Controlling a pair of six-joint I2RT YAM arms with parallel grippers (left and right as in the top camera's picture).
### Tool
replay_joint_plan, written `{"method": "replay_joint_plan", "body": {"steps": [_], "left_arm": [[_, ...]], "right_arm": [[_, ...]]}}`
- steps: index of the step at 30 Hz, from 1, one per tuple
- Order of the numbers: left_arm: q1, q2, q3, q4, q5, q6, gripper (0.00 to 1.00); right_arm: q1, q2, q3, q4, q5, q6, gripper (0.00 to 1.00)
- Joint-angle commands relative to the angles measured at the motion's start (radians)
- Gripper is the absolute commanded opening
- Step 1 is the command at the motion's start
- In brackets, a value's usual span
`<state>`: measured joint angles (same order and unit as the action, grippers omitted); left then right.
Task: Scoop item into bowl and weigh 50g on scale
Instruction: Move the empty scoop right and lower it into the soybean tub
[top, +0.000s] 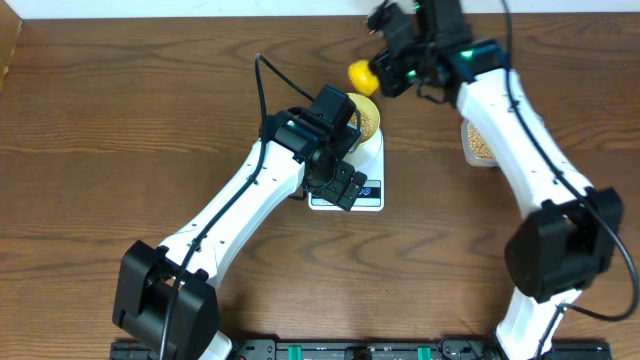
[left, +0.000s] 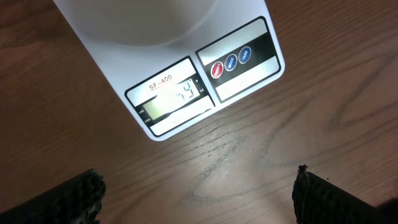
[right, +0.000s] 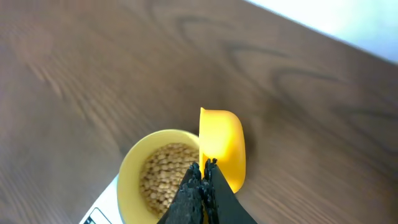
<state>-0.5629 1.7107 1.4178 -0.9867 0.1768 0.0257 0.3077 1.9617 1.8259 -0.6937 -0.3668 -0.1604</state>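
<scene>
Under L hand (left: 199, 188), spread wide & empty, only wrist cam shows scale (left: 112, 59) readout; R hand (right: 204, 169) clamps scoop (right: 225, 140).

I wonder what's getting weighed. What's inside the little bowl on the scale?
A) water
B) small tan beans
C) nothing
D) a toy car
B: the right wrist view shows the bowl holding small tan beans on the scale.
</scene>
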Motion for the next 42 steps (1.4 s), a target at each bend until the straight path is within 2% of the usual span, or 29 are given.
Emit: {"method": "replay_joint_plan", "body": {"steps": [1,9,17,23,27,42], "left_arm": [[0.003,0.008,-0.004,-0.002,-0.013,-0.004,0.98],[0.003,0.008,-0.004,-0.002,-0.013,-0.004,0.98],[0.003,0.008,-0.004,-0.002,-0.013,-0.004,0.98],[0.003,0.008,-0.004,-0.002,-0.013,-0.004,0.98],[0.003,0.008,-0.004,-0.002,-0.013,-0.004,0.98],[0.003,0.008,-0.004,-0.002,-0.013,-0.004,0.98]], "right_arm": [[-0.046,-0.066,0.028,0.001,-0.010,0.063,0.01],[-0.152,-0.069,0.028,-0.089,0.016,0.079,0.01],[-0.276,-0.073,0.034,-0.263,0.200,0.212,0.01],[-0.348,-0.073,0.047,-0.366,0.362,0.236,0.01],[-0.369,-0.073,0.046,-0.405,0.422,0.235,0.01],[-0.373,-0.069,0.008,-0.466,0.451,0.235,0.01]]}}
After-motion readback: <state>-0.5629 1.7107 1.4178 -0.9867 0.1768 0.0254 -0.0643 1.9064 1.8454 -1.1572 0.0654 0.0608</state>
